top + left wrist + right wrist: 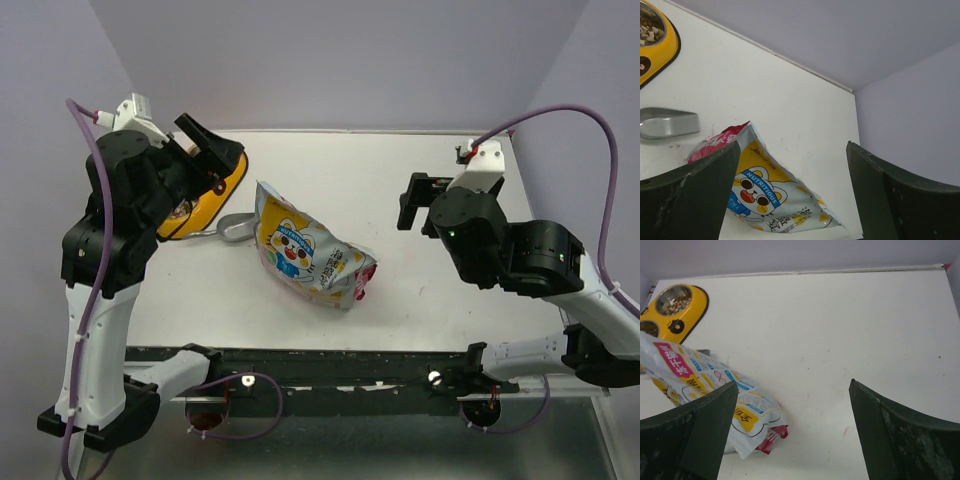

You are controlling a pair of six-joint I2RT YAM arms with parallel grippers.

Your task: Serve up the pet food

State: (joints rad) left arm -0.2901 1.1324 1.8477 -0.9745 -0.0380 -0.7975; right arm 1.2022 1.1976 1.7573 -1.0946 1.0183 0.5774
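Observation:
The pet food pouch [305, 250] lies on its side mid-table, yellow-white with a blue cartoon animal and a red end facing the near right. It shows in the left wrist view [770, 195] and the right wrist view [705, 385]. Kibble [674, 301] sits in both steel cups of the yellow double bowl [215, 190]; it also shows in the left wrist view [647, 30]. My left gripper [208, 142] is open and empty above the bowl's far end, its jaws [792, 145] wide apart. My right gripper [412, 200] is open and empty, right of the pouch [792, 384].
A silver metal scoop [232, 228] lies on the white table [400, 160] between bowl and pouch, also seen in the left wrist view [667, 123]. The left arm hides part of the bowl. Purple walls enclose the back and sides.

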